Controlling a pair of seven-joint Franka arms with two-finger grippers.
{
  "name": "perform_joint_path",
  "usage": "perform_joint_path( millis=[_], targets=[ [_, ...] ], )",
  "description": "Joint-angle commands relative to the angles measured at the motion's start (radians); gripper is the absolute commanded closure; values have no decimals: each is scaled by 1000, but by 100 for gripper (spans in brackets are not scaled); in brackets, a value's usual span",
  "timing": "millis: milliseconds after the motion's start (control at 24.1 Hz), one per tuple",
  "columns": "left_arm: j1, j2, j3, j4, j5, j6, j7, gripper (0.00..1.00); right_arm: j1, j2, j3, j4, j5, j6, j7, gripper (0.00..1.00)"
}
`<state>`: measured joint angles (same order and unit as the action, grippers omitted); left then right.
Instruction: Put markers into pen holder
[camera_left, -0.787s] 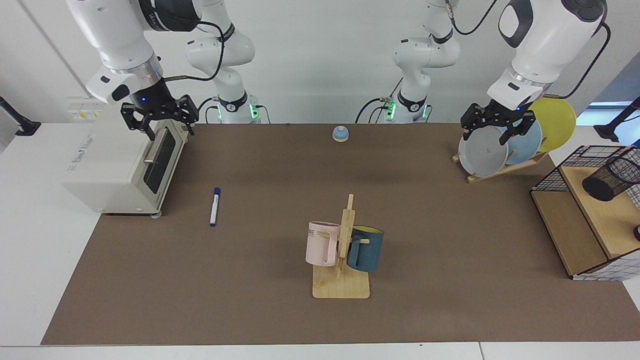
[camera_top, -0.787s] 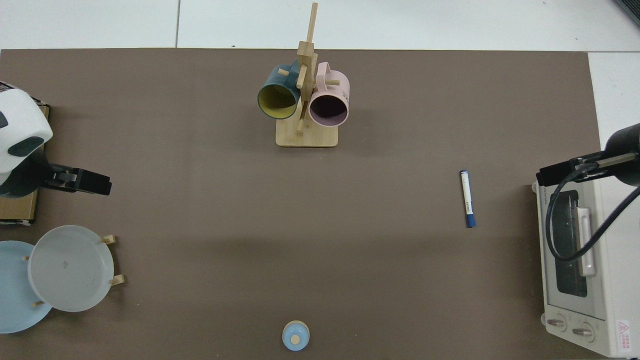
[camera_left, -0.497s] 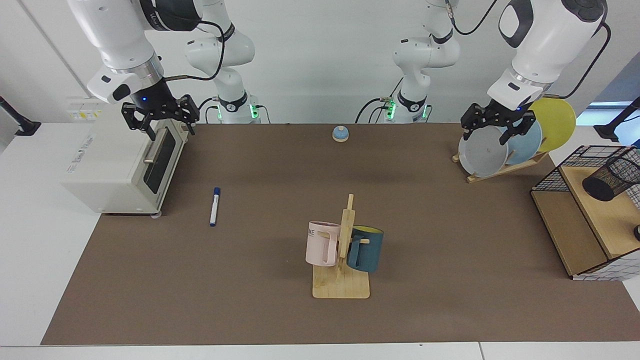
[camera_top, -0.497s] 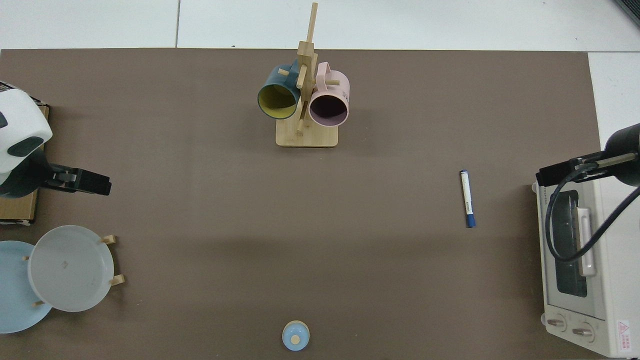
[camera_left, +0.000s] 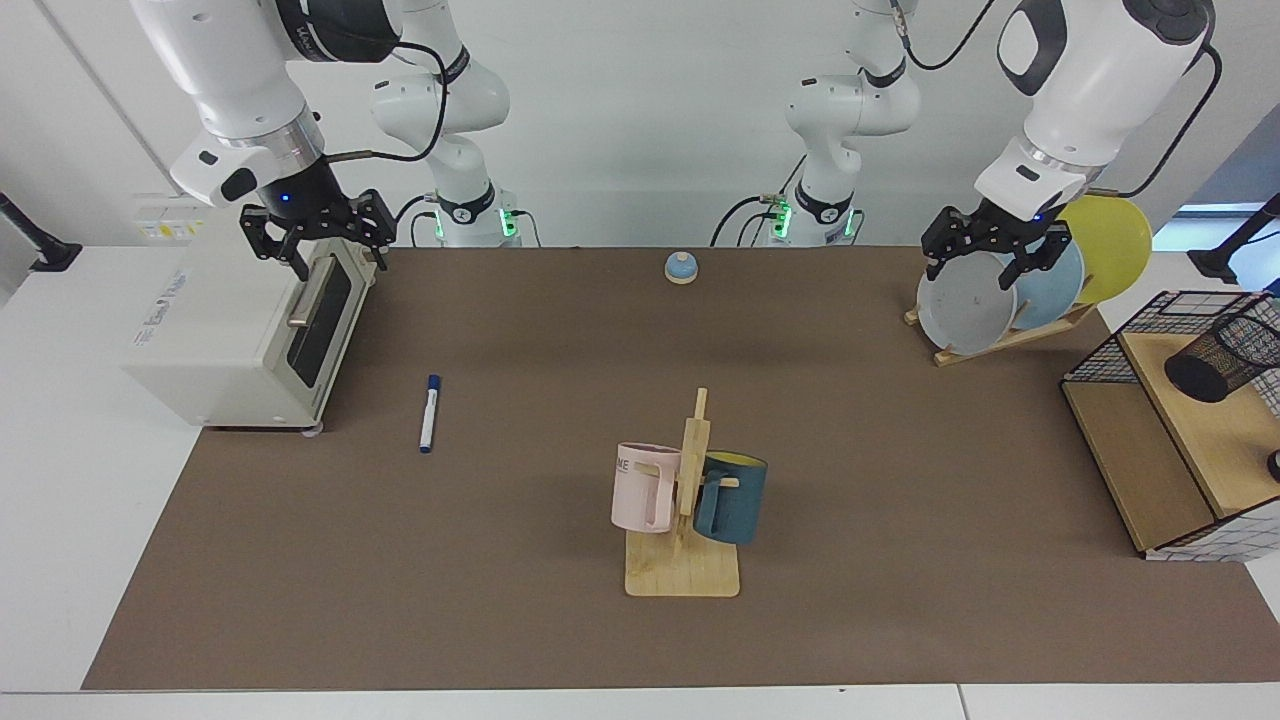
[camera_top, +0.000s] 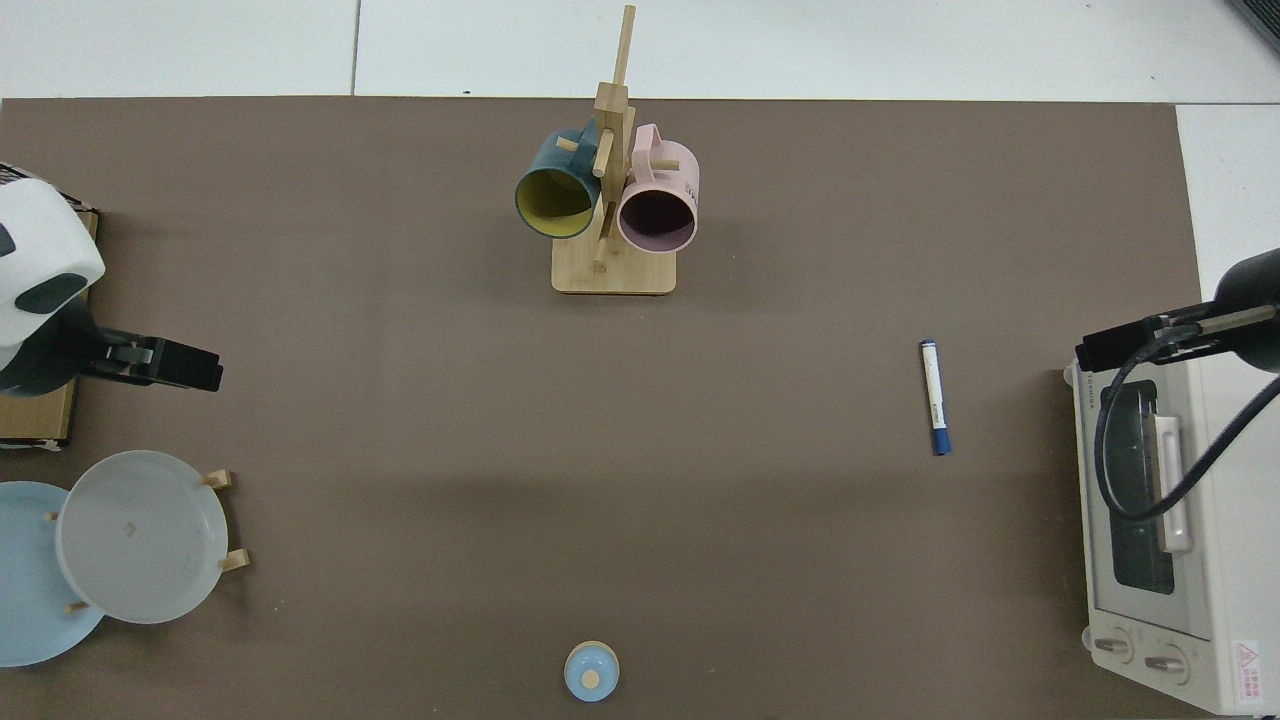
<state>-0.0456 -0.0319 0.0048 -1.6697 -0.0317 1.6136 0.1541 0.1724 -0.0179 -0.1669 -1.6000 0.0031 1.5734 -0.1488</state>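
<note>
We saw the slim white marker w/ blue cap (camera_left: 429, 413) lying at frame left on the brown surface (camera_left: 560, 640), untouched. Right gripper (camera_left: 318, 250), upper left, and left gripper (camera_left: 992, 262), upper right, both hung released. Black mesh pen holder (camera_left: 1220, 357) sat far right. We'd come straight down and pinch mid-barrel.

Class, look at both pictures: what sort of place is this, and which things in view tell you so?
Probably a robotics lab staged as a kitchen: two white robot arms stand at a brown-matted table bearing a cream toaster oven, a wooden mug tree with pink and teal mugs, and a wooden rack of plates.
</note>
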Motion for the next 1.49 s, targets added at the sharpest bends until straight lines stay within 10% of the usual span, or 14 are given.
perform_joint_path(
  millis=[0, 1450],
  targets=[
    [-8, -9, 11, -5, 3, -12, 12, 0, -13, -20, 7, -23, 0, 37, 20, 0],
    [1, -8, 11, -7, 1, -12, 13, 0, -1, 262, 9, -380, 28, 623, 81, 0]
  ],
)
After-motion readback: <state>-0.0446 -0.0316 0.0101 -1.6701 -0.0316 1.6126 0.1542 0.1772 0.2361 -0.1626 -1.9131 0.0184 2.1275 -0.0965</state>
